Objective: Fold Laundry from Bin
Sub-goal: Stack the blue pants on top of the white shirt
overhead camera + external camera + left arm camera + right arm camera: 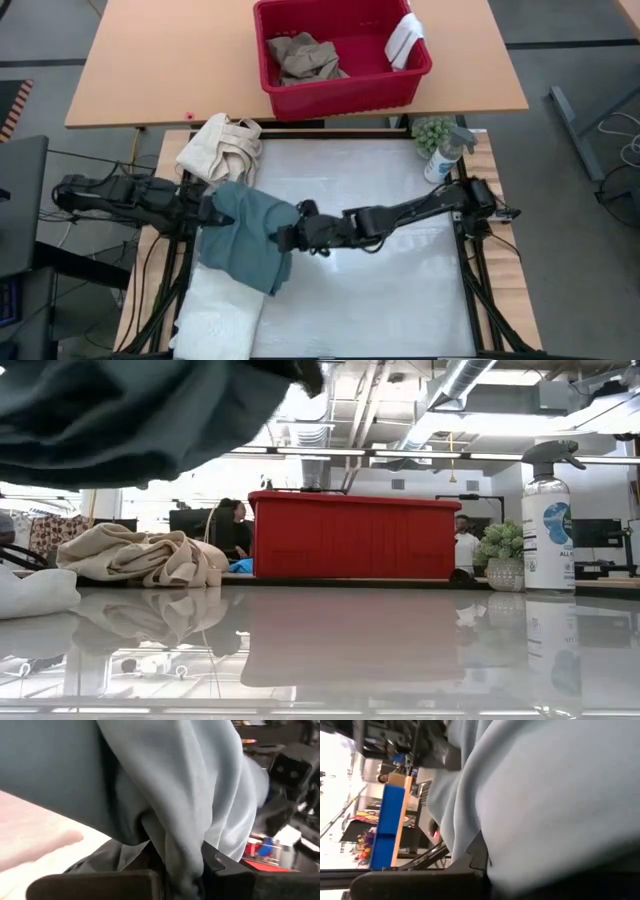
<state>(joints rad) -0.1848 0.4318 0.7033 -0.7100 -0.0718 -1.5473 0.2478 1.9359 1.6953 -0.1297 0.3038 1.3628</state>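
Observation:
A large teal-green garment (245, 238) hangs bunched between my two grippers over the table's left half. In the low view it (120, 410) is clear of the tabletop. My left gripper (212, 210) is shut on its left part and my right gripper (283, 238) on its right part. A folded white towel (215, 315) lies on the table's near left corner, partly under the garment. The red bin (340, 50) stands on the wooden table beyond, with tan trousers (305, 58) inside and a small white cloth (405, 38) draped over its right rim. My left gripper pinches a gathered fold of the garment (182, 865) between its two fingers, coming from the table's left, slanting a little down. The cloth bulges out beyond the fingers and hangs clear of the table. My right gripper pinches a bunched part of the garment (485, 855) between its fingers, coming from the table's right. How many layers it has cannot be seen. The cloth hangs slack around the fingers, off the table.
A cream canvas cloth with loop handles (220, 148) lies at the table's far left. A spray bottle (445, 155) and a small potted plant (432, 130) stand at the far right. The white tabletop's middle and right (380, 290) lie bare.

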